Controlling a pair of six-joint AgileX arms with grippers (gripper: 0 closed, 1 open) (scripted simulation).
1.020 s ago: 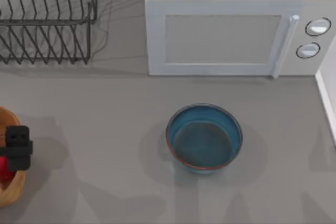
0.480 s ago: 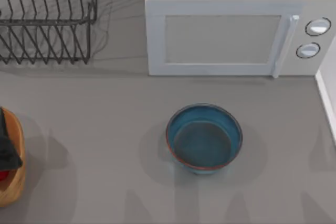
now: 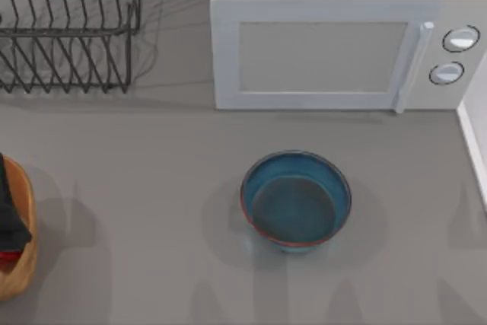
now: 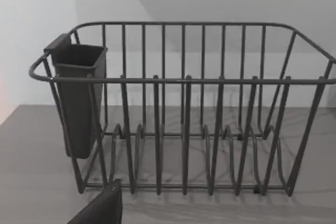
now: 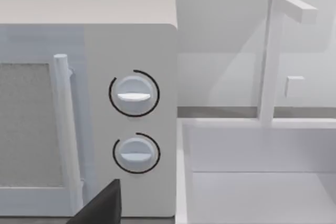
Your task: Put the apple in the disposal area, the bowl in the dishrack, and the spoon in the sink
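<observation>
At nine o'clock on the desk (image 3: pixel 152 188), the bin (image 3: pixel 23 268) holds the apple (image 3: pixel 6 257) beneath the left pincer (image 3: pixel 9 218), whose finger state I cannot tell. That step looks done; the bowl (image 3: pixel 296 200) sits at centre, well apart from the dishrack (image 3: pixel 68 28) at eleven o'clock. By my judgement, bowl and spoon remain, the sink (image 5: pixel 252 182) being at three o'clock.

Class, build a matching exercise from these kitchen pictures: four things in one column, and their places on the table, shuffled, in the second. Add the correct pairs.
Things
1. bowl
2. dishrack
3. disposal area
4. sink

Places
A. the top view's left edge, near side
B. far left corner
C. middle of the table, in front of the microwave
D. the top view's right edge

Pairs: 1-C, 2-B, 3-A, 4-D
</observation>
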